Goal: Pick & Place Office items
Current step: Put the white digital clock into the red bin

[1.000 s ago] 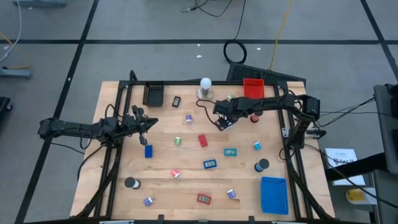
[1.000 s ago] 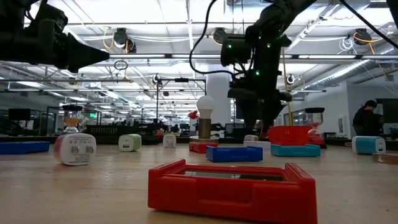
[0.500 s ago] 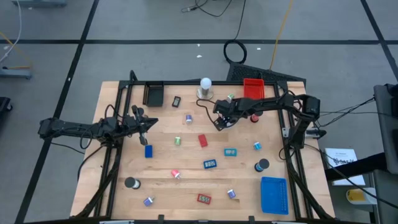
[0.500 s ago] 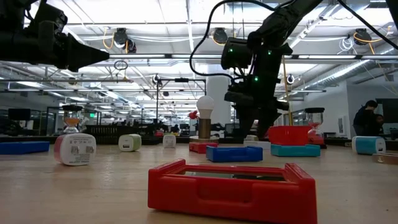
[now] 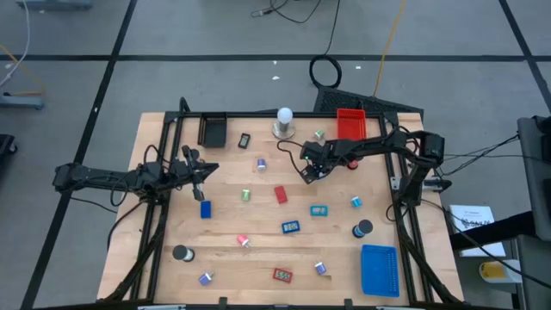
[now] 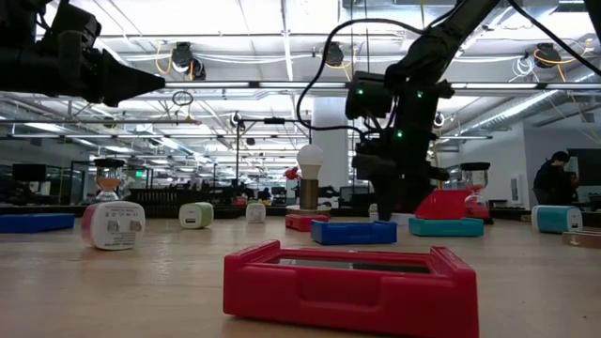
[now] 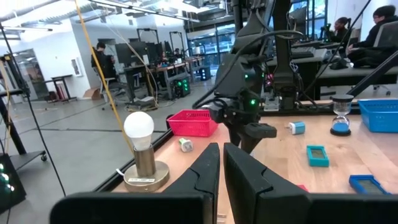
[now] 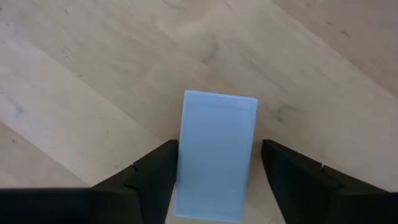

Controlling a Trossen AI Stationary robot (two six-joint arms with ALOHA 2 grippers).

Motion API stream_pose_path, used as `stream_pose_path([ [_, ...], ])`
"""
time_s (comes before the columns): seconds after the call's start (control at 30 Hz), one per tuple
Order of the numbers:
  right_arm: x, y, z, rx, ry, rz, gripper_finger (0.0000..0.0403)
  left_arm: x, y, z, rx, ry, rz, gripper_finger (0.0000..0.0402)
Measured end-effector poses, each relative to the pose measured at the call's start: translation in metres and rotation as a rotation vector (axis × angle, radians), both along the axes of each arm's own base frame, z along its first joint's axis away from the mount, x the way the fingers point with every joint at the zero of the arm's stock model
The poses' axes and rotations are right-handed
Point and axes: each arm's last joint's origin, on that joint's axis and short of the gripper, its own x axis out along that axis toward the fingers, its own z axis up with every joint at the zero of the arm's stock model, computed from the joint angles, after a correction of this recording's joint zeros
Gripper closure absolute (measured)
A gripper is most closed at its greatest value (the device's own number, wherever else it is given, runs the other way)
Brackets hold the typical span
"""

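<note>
Office items are lying scattered across the wooden board in the high view. A red block is sitting near the frame's centre, with a teal block and a blue block lying below and right of it. A blue piece is resting left of centre. A red tile is lying near the bottom edge, between two purple pieces. A pale blue rectangular block is lying flat on the wood, filling the right wrist view's lower centre.

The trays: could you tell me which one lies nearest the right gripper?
The red tray at the far edge, just beyond the right gripper; the black tray and blue tray lie clearly farther off.
</note>
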Motion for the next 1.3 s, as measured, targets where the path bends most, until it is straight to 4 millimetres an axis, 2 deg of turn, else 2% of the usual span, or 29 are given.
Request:
stream_pose_path([
  [0.2, 0.0, 0.0, 0.0, -0.01, 0.005, 0.035, 0.0247, 0.0, 0.0, 0.0, -0.016, -0.001, -0.001, 0.0371],
  [0.33, -0.003, 0.0, 0.012, -0.019, -0.026, 0.06, 0.0253, 0.0, 0.0, -0.001, -0.013, 0.008, -0.001, 0.0371],
  [0.5, -0.017, -0.003, 0.053, -0.054, -0.139, 0.016, 0.0235, 0.0, 0.0, -0.001, -0.013, 0.008, 0.006, 0.0371],
  [0.63, -0.041, -0.011, 0.089, -0.102, -0.231, -0.07, 0.0235, 0.0, 0.0, -0.001, -0.01, 0.009, 0.007, 0.0371],
  [0.73, -0.063, -0.027, 0.111, -0.165, -0.279, -0.167, 0.0248, 0.0, 0.0, -0.001, -0.005, 0.006, 0.007, 0.0371],
  [0.83, -0.083, -0.05, 0.123, -0.202, -0.32, -0.283, 0.0249, 0.0, 0.0, -0.001, -0.002, 0.007, 0.008, 0.0371],
  [0.97, -0.103, -0.083, 0.115, -0.21, -0.281, -0.419, 0.0236, 0.0, 0.0, 0.0, -0.002, 0.003, 0.008, 0.0371],
  [1.07, -0.11, -0.105, 0.105, -0.186, -0.262, -0.472, 0.0238, 0.0, 0.0, 0.0, -0.002, 0.003, 0.008, 0.0371],
  [1.3, -0.106, -0.147, 0.086, -0.129, -0.168, -0.544, 0.0241, 0.0, 0.0, 0.0, 0.001, 0.004, 0.009, 0.0371],
])
